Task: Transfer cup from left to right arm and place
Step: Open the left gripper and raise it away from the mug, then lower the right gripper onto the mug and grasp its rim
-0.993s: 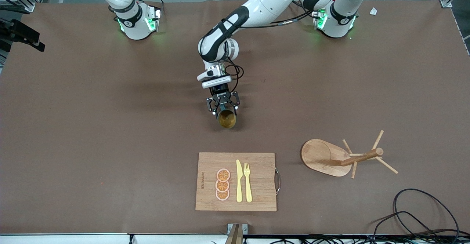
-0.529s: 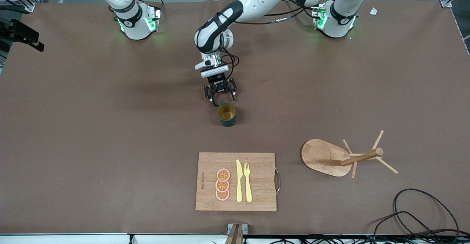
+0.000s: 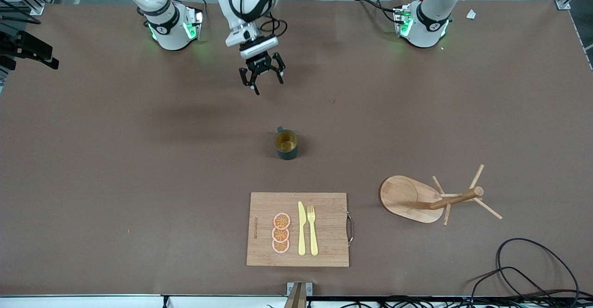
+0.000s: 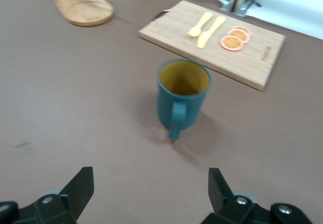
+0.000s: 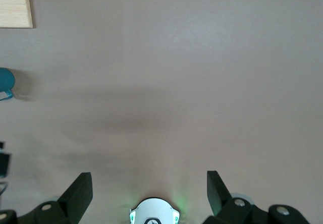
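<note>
The dark teal cup (image 3: 286, 144) stands upright on the brown table near its middle, ochre inside showing. Nothing holds it. In the left wrist view the cup (image 4: 182, 100) has its small handle turned toward my left gripper (image 4: 150, 183). That left gripper (image 3: 261, 84) hangs open and empty in the air, over bare table between the cup and the robots' bases. My right gripper (image 5: 149, 183) is open and empty, held high over its own green-lit base (image 5: 154, 213). It is at the left edge of the front view. A teal edge of the cup (image 5: 5, 82) shows in the right wrist view.
A wooden cutting board (image 3: 298, 229) with a yellow knife, a fork and orange slices lies nearer to the front camera than the cup. A wooden mug tree (image 3: 417, 199) stands upright toward the left arm's end. Black cables (image 3: 523, 271) coil at that corner.
The left gripper opened and let go of the cup, which now stands on the table. It then rose and drew back toward the bases. The right arm stayed still.
</note>
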